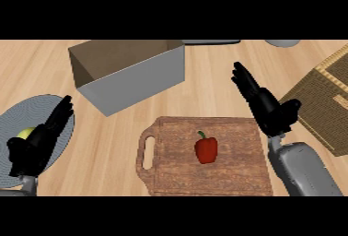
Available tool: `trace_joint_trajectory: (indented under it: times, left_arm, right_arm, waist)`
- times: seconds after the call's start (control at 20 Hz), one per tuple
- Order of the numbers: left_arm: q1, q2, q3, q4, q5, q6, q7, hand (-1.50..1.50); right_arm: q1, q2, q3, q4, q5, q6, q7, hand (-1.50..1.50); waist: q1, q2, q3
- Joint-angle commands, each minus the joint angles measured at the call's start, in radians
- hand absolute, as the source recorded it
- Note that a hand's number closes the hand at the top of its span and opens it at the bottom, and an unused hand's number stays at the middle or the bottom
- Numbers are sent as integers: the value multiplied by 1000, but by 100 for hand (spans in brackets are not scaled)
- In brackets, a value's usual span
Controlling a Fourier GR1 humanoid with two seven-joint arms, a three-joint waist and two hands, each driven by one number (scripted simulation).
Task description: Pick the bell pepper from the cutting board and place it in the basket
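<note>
A red bell pepper [206, 149] with a green stem lies near the middle of the brown wooden cutting board [238, 177]. The woven wicker basket [326, 101] stands at the right edge, partly cut off. My right hand [267, 107] hovers open, fingers straight and pointing up-left, above the board's far right corner, between pepper and basket and apart from the pepper. My left hand [37, 140] rests open at the left, over a grey plate.
An open grey box [129, 73] with a brown inside stands behind the board at centre left. The grey plate [17, 117] at the left holds a yellow-green fruit [25, 132], half hidden by my left hand. Two pale objects peek in along the top edge.
</note>
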Motion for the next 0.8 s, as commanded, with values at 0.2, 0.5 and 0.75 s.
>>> trace_joint_trajectory:
  times: [0.2,0.5,0.75]
  left_arm:
    - [-117,-22,71,41,35,37,91,0]
    - [-149,-38,89,115,76,21,127,0]
    - [-153,-42,113,158,87,-6,118,0]
  right_arm:
    - [-239,-18,-192,100,-221,240,-201,150]
    - [-191,-13,244,-60,311,201,-414,-150]
    - [-98,214,415,-113,521,-93,-246,-150]
  waist:
    - [45,31,-18]
    - [29,22,-22]
    - [16,15,-23]
